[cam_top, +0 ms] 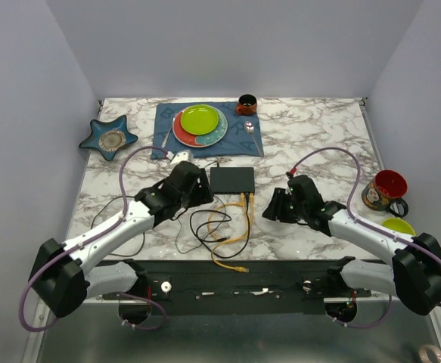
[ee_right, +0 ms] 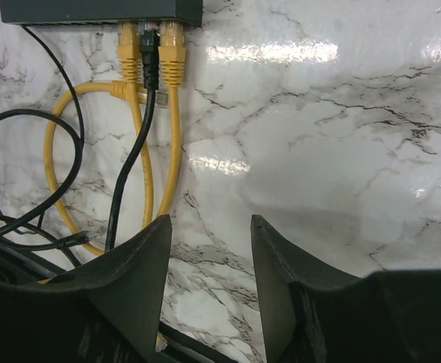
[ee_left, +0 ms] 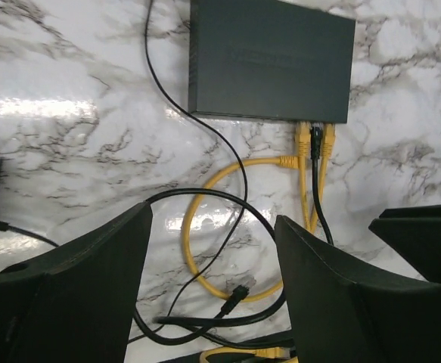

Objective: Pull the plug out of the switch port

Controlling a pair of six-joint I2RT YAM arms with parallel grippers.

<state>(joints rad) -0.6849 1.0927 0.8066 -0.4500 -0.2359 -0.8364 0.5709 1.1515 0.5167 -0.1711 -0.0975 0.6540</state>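
Both arms reached forward and low over the marble table (cam_top: 318, 144). Your left gripper (ee_left: 212, 223) and right gripper (ee_right: 210, 227) each stood with jaws apart, holding nothing. Three plugs pointed away from you, two yellow plugs (ee_right: 172, 54) flanking one black plug (ee_right: 150, 53). They sat in the near edge of the single switch (cam_top: 232, 179), which lay mid-table between the grippers, long axis left to right.

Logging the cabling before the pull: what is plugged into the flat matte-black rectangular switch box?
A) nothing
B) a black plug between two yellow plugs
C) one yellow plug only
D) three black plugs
B: in the right wrist view the flat matte-black rectangular switch box holds a yellow plug, a black plug, then a second yellow plug.
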